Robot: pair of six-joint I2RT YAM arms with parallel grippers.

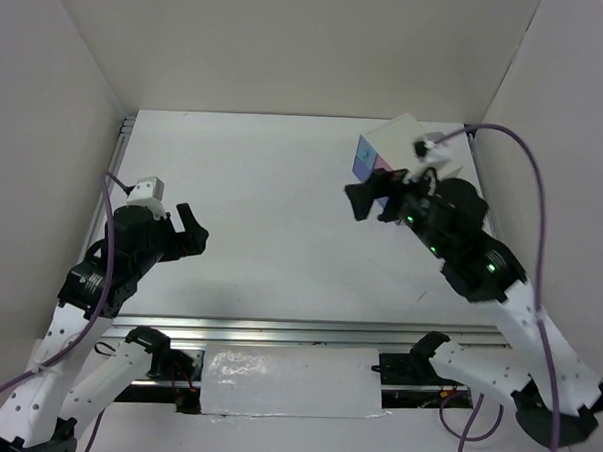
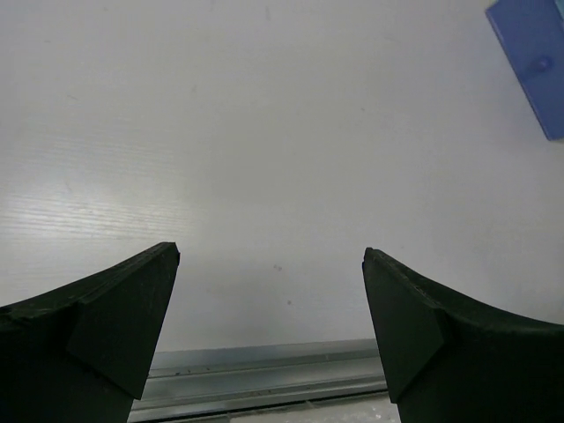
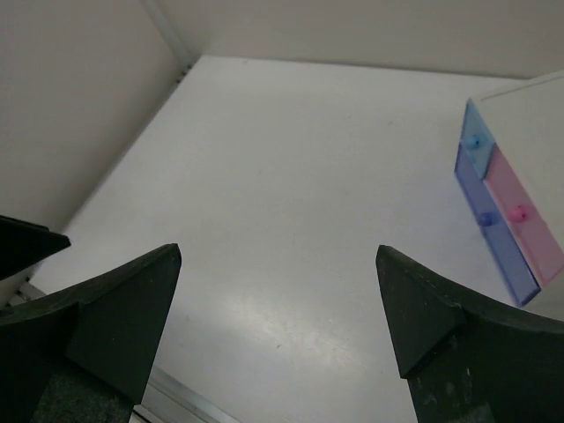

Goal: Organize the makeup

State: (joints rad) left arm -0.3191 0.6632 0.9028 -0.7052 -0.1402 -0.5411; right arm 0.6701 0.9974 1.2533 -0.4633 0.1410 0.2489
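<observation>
- Left gripper (image 2: 271,260): jaws wide, nothing between them. It hangs over the left side of the bare white desk (image 1: 272,205).
- Right gripper (image 3: 278,256): jaws wide, empty. It is poised near the front of the white plastic box (image 1: 411,131) at the far right corner.
- Blue and pink drawer fronts (image 3: 529,233): appear pushed shut.
- Makeup: not visible in any view, so its place cannot be told; possibly inside the drawers.
- Step, as judged: sorting looks at or near its end. The next move calls for checking the drawers are flush, then backing both arms clear.
- Hidden: drawer contents. The right arm covers the box's lower part in the overhead view.
</observation>
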